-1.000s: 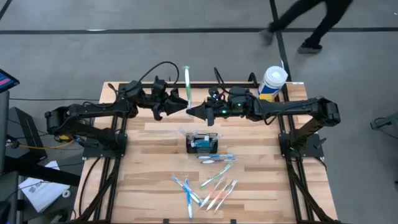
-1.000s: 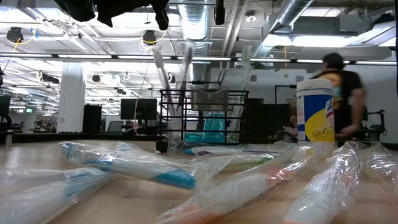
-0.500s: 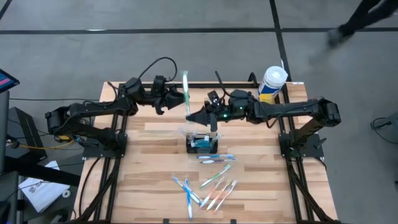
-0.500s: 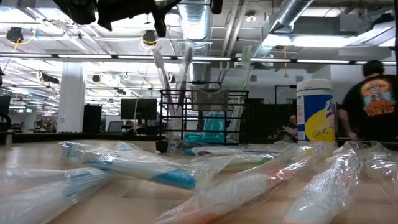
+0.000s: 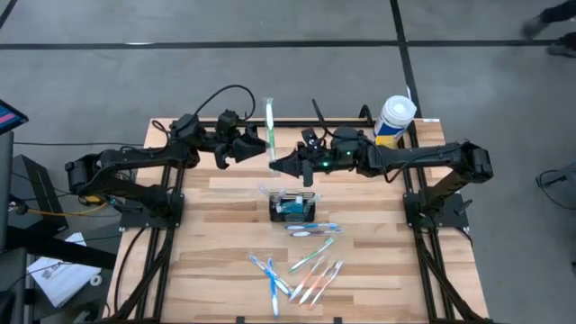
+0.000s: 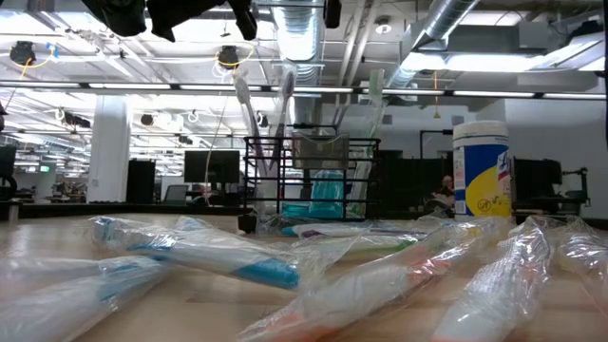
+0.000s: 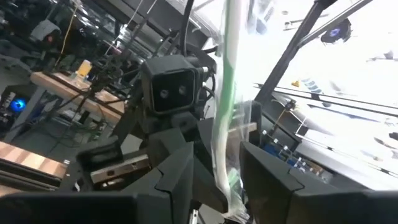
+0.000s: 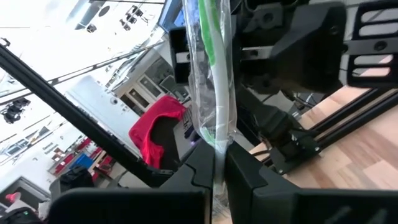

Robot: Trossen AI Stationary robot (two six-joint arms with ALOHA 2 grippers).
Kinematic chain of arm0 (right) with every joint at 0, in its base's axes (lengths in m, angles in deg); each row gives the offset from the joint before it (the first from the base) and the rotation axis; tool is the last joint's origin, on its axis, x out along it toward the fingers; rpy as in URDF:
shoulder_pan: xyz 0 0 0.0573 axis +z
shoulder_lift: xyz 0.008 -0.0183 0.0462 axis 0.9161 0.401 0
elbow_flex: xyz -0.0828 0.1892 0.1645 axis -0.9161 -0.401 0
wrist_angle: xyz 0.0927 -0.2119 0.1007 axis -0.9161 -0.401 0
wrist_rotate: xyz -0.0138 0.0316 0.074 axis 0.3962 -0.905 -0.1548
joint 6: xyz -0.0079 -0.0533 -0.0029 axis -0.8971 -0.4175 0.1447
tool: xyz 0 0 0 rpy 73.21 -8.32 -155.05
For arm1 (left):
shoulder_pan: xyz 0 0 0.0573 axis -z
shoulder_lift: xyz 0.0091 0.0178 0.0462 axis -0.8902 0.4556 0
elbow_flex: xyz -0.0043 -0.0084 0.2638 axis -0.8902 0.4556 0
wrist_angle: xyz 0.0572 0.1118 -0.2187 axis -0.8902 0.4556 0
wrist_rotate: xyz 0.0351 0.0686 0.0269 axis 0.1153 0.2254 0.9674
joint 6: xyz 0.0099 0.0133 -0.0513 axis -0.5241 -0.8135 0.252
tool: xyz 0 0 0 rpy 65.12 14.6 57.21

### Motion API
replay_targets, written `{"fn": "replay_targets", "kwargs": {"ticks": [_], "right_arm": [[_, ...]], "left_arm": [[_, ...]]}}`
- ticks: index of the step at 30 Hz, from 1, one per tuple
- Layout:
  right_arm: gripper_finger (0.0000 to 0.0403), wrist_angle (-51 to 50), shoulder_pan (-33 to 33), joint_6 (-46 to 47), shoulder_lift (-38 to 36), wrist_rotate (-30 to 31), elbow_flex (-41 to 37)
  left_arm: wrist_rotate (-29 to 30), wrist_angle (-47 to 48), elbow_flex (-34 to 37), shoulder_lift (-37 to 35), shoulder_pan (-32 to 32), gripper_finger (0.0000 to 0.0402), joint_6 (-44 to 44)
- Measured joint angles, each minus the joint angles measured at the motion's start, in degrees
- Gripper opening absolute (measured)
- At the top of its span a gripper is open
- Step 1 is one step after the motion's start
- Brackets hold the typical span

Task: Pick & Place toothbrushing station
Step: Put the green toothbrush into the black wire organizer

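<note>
**Two arms meet over one wrapped toothbrush**

The wooden table (image 5: pixel 225 225) carries two dark arms that meet head-on above its far half. The right gripper (image 5: pixel 273 166) has its jaws pinched tight on one green-and-white wrapped toothbrush (image 5: pixel 270 126), clamped near one end (its own wrist view shows the plastic sleeve squeezed between the fingers). The left gripper (image 5: pixel 259 146) sits just beside the same brush with its jaws partly apart, one finger either side of the sleeve; whether they press on it I cannot tell.

One white tub (image 5: pixel 394 119) with a yellow-blue label stands at the far right corner.

The toothbrushing station (image 5: pixel 293 206), one black wire-mesh caddy, stands at the table's middle, just nearer than the grippers, with three brushes upright in it in the low view.

Loose wrapped toothbrushes (image 5: pixel 306 270) lie nearer still: roughly ten, overlapping, so an exact count is not possible.
</note>
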Motion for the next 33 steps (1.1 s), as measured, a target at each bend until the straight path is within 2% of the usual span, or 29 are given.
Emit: {"fn": "replay_targets", "kwargs": {"ticks": [10, 24, 33], "right_arm": [[0.0008, 0.0, -0.1, -0.1, 0.0, 0.3, 0.0], [0.0007, 1.1, -0.5, 0.4, 2.1, 0.4, -0.1], [0.0007, -0.5, -0.7, -0.3, 9.3, -1.4, 8.8]], "left_arm": [[0.2, -0.1, 0.0, 0.0, 0.0, 0.0171, 1.1], [1.2, -0.9, -0.1, 0.0, 2.0, 0.0173, 1.6], [1.0, -0.9, -0.2, 0.9, 2.3, 0.0173, 1.6]]}}
